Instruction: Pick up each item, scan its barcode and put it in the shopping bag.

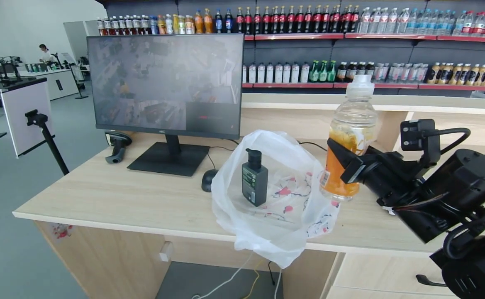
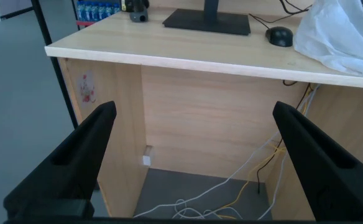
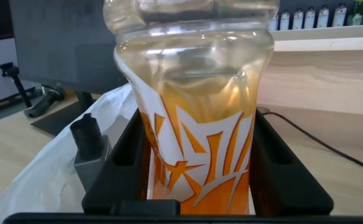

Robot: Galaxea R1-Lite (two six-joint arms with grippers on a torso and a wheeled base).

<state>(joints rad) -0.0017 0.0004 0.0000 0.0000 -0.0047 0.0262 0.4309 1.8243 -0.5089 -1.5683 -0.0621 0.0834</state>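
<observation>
My right gripper is shut on an orange juice bottle with a white cap, held upright above the counter just right of the shopping bag. Close up, the bottle sits between the black fingers. The white plastic bag lies open on the counter with a dark pump bottle standing inside it; that pump bottle also shows beside the juice bottle. My left gripper is open, above counter height in front of the counter's open knee space, holding nothing.
A monitor stands at the counter's back left, with a handheld barcode scanner to its left and a mouse by the bag. Cables hang under the counter. Drink shelves line the back wall.
</observation>
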